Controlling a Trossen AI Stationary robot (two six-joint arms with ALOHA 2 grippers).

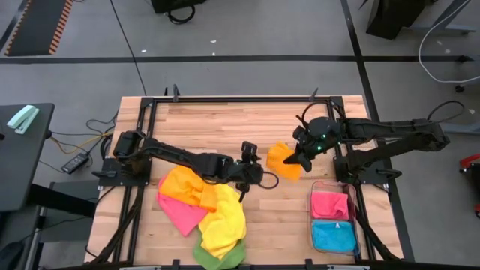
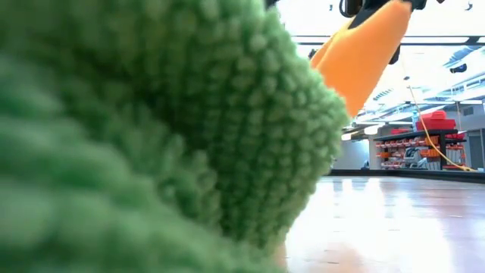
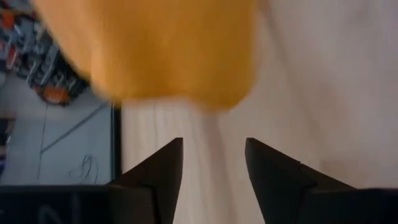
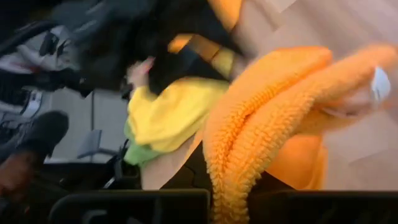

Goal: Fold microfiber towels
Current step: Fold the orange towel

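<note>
Right gripper clamped shut on an orange towel, holding it lifted off the table, right of centre; in the right wrist view the folded orange pile bunches between that arm's own fingers. Low view shows the same towel hanging from above, clear of the wood. Left gripper sits just beside the towel on its left, near the middle of the table; left wrist view shows its two dark fingers spread apart with bare wood between them, nothing held, the orange cloth just ahead of the tips. Heap of unfolded towels toward the front edge, left of centre: orange, pink, yellow, green lowest, at the front edge. Green one lies right against the low camera and fills most of that view. Clear bin near the front right corner, with a pink towel and a blue towel folded inside, the pink behind the blue.
</note>
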